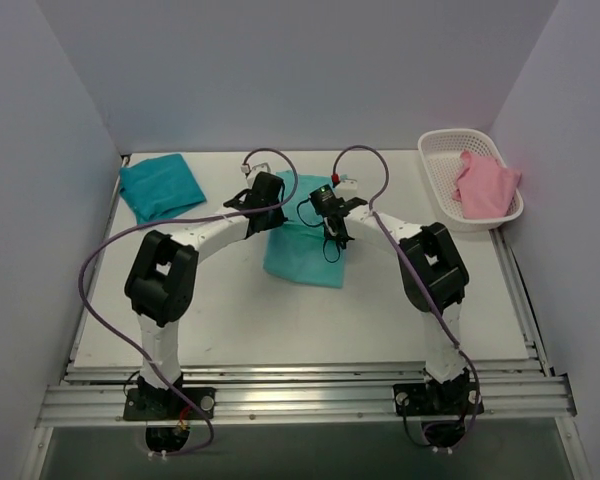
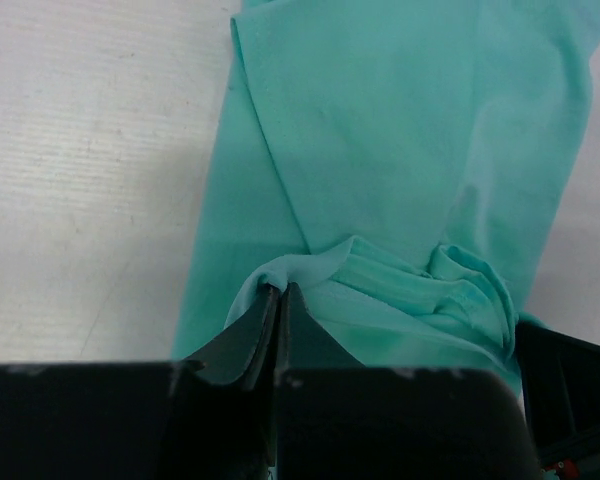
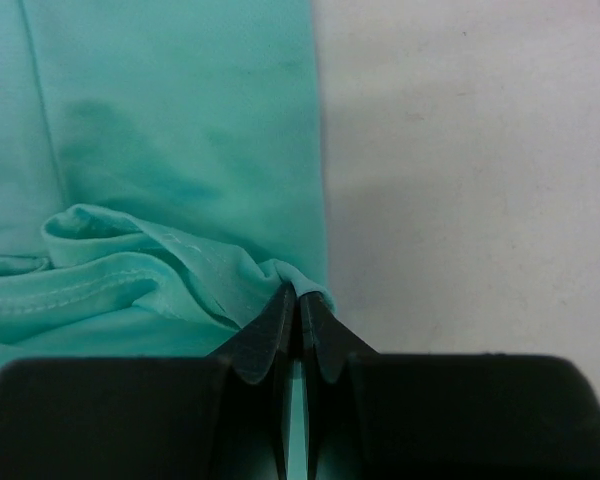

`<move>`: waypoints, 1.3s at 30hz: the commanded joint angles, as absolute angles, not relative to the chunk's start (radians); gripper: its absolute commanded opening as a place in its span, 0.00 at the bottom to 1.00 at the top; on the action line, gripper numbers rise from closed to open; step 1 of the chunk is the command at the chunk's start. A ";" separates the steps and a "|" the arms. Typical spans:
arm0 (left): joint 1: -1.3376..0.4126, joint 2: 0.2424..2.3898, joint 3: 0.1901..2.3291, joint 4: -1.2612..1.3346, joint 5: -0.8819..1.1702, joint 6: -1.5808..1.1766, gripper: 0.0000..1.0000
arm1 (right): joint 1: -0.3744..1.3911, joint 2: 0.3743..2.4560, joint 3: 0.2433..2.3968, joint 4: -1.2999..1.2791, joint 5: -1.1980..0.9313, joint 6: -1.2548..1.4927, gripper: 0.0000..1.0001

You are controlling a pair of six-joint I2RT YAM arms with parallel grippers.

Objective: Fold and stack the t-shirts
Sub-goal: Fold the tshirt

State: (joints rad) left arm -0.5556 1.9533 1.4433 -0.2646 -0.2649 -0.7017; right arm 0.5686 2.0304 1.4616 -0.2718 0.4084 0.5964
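Observation:
A light mint t-shirt [image 1: 302, 255] lies in the middle of the table, folded into a long strip, with its near end lifted. My left gripper [image 1: 263, 200] is shut on the near left corner of this shirt [image 2: 380, 150], cloth bunched over the fingertips [image 2: 265, 310]. My right gripper [image 1: 330, 215] is shut on the near right corner of the same shirt [image 3: 170, 120], a fold pinched between its fingertips [image 3: 320, 325]. A darker teal t-shirt [image 1: 160, 186] lies folded in a square at the table's far left.
A white basket [image 1: 442, 150] stands at the far right corner with a pink garment [image 1: 485, 183] in it. Grey walls close the table in at the back and both sides. Bare white table [image 1: 310, 320] lies in front of the mint shirt.

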 commanded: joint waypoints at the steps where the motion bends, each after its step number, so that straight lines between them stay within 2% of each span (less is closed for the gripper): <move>1: -0.519 2.019 1.525 -0.195 -0.180 -0.678 0.02 | 0.549 2.094 1.523 -0.281 0.387 0.568 0.00; 3: -0.508 2.057 1.534 -0.180 -0.161 -0.675 0.02 | 0.539 2.118 1.539 -0.278 0.374 0.565 0.00; 5: -0.503 2.083 1.555 -0.176 -0.156 -0.672 0.02 | 0.531 2.147 1.560 -0.273 0.359 0.560 0.12; 6: -0.497 2.106 1.563 -0.179 -0.147 -0.675 0.02 | 0.531 2.155 1.566 -0.275 0.359 0.560 0.38; 7: -0.494 2.115 1.571 -0.175 -0.143 -0.676 0.02 | 0.526 2.164 1.580 -0.273 0.359 0.560 0.53; 9: -0.489 2.128 1.566 -0.164 -0.137 -0.680 0.02 | 0.526 2.167 1.589 -0.271 0.367 0.560 0.77; 10: -0.486 2.129 1.565 -0.149 -0.132 -0.680 0.02 | 0.525 2.164 1.594 -0.276 0.374 0.561 0.83; 13: -0.479 2.125 1.562 -0.138 -0.129 -0.673 0.11 | 0.525 2.138 1.605 -0.282 0.405 0.558 0.86; 16: -0.471 2.100 1.560 -0.130 -0.121 -0.672 0.46 | 0.525 2.067 1.618 -0.301 0.439 0.554 0.86; 17: -0.469 2.091 1.559 -0.126 -0.117 -0.667 0.66 | 0.526 2.051 1.623 -0.311 0.445 0.554 0.86; 20: -0.468 2.037 1.560 -0.140 -0.129 -0.652 0.96 | 0.526 1.979 1.635 -0.353 0.468 0.557 0.86; 27: -0.457 1.801 1.519 -0.198 -0.196 -0.620 0.94 | 0.560 1.755 1.568 -0.397 0.538 0.564 0.87; 30: -0.459 1.685 1.418 -0.193 -0.219 -0.635 0.94 | 0.563 1.652 1.505 -0.382 0.531 0.568 0.88; 35: -0.466 1.530 1.201 -0.176 -0.258 -0.675 0.94 | 0.571 1.508 1.267 -0.307 0.444 0.587 0.88; 39: -0.463 1.557 1.187 -0.182 -0.232 -0.648 0.94 | 0.581 1.470 1.154 -0.253 0.410 0.615 0.87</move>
